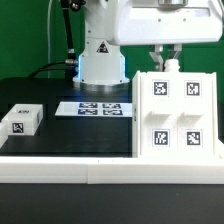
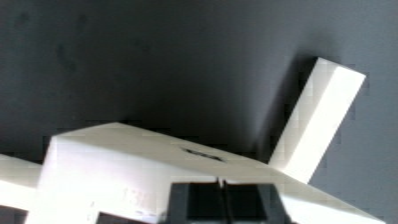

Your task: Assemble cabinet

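Observation:
The cabinet (image 1: 175,112) is a large white boxy body standing on the exterior view's right, with several tagged recessed panels facing the camera. My gripper (image 1: 166,64) hangs straight above it, fingertips at its top edge. In the wrist view the cabinet (image 2: 134,160) fills the lower part, and a white panel (image 2: 317,115) of it slants away. The two dark pads (image 2: 196,200) press together with only a thin line between them, and nothing shows held.
A small white tagged block (image 1: 22,120) lies on the exterior view's left on the black table. The marker board (image 1: 100,107) lies flat in front of the arm's base (image 1: 100,62). A white rail (image 1: 70,165) runs along the front.

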Available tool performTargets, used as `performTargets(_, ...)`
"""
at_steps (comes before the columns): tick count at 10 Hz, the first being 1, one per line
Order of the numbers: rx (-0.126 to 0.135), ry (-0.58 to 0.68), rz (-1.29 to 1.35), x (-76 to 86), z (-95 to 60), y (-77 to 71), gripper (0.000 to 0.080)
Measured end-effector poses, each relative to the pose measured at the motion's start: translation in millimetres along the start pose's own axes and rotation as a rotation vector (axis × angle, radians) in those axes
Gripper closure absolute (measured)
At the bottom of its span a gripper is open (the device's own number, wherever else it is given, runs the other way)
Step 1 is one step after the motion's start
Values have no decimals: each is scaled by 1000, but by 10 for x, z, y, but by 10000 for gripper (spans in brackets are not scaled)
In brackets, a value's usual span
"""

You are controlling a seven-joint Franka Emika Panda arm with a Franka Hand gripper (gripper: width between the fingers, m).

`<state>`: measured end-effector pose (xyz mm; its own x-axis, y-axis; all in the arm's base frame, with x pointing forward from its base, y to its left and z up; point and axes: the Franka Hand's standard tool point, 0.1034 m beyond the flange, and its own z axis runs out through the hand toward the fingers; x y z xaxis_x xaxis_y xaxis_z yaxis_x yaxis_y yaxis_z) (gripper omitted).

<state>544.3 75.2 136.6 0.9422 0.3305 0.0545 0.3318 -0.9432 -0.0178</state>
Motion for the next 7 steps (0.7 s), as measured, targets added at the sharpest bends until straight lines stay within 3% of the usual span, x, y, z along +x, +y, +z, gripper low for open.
performTargets(6,1,-2,1,-17,14,3,798)
performTargets(7,1,-2,1,-17,15,3,767)
